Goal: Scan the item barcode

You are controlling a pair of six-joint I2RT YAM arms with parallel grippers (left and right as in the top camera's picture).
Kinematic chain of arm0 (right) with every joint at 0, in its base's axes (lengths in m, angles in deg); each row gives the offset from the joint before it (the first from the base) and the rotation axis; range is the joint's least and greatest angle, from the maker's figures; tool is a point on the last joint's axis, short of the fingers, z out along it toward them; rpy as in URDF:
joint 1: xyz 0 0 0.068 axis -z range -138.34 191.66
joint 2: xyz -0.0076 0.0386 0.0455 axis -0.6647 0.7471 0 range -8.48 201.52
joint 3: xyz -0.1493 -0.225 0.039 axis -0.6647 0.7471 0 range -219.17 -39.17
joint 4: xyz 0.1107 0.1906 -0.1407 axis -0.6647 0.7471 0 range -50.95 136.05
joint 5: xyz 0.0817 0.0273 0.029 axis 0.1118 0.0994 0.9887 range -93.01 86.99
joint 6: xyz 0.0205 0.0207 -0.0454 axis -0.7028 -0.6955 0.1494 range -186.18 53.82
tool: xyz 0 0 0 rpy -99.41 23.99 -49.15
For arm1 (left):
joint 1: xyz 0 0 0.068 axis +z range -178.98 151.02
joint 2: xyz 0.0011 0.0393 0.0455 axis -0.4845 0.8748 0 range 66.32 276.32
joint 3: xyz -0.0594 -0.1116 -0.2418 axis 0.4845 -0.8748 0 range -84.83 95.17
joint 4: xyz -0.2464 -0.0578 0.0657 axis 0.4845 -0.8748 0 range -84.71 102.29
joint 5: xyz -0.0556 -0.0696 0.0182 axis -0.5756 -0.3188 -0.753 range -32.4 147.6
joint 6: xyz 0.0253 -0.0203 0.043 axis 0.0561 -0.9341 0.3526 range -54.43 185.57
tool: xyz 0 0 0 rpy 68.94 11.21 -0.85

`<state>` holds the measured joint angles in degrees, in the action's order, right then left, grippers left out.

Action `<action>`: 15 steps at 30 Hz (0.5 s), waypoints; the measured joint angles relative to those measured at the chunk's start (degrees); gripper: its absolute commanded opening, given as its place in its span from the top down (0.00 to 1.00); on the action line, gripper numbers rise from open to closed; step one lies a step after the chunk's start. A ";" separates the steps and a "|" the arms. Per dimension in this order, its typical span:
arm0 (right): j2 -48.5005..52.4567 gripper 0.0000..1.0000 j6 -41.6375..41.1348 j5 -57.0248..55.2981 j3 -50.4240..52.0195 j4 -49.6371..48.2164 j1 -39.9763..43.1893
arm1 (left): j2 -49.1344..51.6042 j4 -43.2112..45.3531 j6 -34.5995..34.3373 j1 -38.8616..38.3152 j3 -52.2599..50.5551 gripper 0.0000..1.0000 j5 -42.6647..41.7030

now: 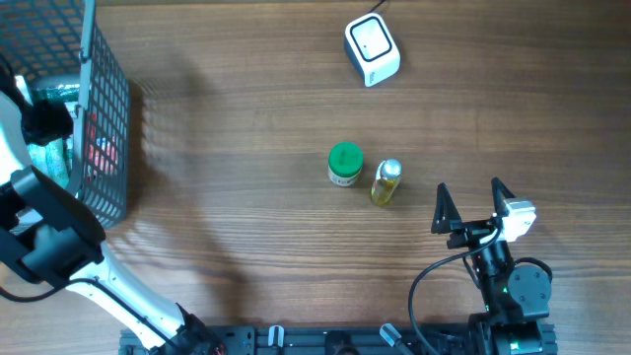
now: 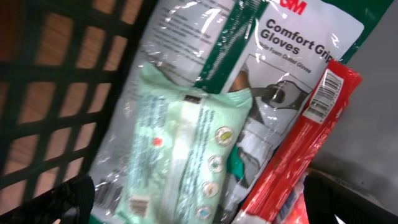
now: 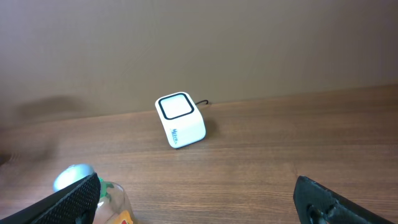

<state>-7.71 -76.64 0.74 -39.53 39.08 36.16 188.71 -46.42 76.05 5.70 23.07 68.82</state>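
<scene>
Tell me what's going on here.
The left gripper hangs open inside the basket, above a gloves pack, a green pack and a red pack, holding nothing. The right gripper sits open near the bottle and jar on the table. The scanner stands at the far side; nothing is being scanned yet.
</scene>
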 measured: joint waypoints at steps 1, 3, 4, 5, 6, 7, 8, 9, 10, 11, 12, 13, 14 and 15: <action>0.00 0.00 0.00 0.00 0.02 0.00 0.00 | -0.26 -0.02 0.00 0.00 0.00 0.00 0.37; 0.00 0.00 0.00 0.00 0.02 0.00 0.00 | -0.28 0.26 0.02 0.11 -0.17 0.00 0.96; 0.00 0.00 0.00 0.00 0.00 0.00 0.00 | -0.28 0.70 0.07 0.20 -0.57 0.00 0.98; 0.00 0.00 0.00 0.00 0.02 0.00 0.00 | -0.28 1.38 0.20 0.37 -1.14 0.00 1.03; 0.00 0.00 0.00 0.00 0.02 0.00 0.00 | -0.28 2.25 0.39 0.59 -1.97 0.00 1.01; 0.00 0.00 0.00 0.00 0.00 0.00 0.00 | -0.28 2.80 0.52 0.90 -2.73 0.00 1.01; 0.00 0.00 0.00 0.00 0.00 0.00 0.00 | -0.28 3.98 0.92 1.38 -3.96 0.00 0.94; 0.00 0.00 0.00 0.00 0.02 0.00 0.00 | -0.28 4.74 1.20 1.86 -4.92 0.00 0.85; 0.00 0.00 0.00 0.00 0.00 0.00 0.00 | -0.28 5.64 1.31 2.32 -5.95 0.00 0.48; 0.00 0.00 0.00 0.00 0.00 0.00 0.00 | -0.28 6.38 1.42 2.93 -6.93 0.00 -0.31; 0.00 0.00 0.00 0.00 0.02 0.00 0.02 | -0.26 6.88 1.51 3.67 -7.89 0.00 -1.55; 0.00 0.00 0.00 0.00 0.02 0.00 0.00 | -0.28 6.97 1.51 4.31 -8.24 0.00 -2.89; 0.00 0.01 0.00 0.00 0.00 0.02 0.00 | -0.26 7.17 1.53 4.96 -8.44 0.00 -4.72; 0.00 0.00 0.00 0.00 0.02 0.02 0.00 | -0.26 7.28 1.62 5.51 -8.44 0.00 -6.75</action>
<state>-7.71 -76.64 0.74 -39.51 39.10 36.16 188.44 -39.15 77.67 11.21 14.63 62.07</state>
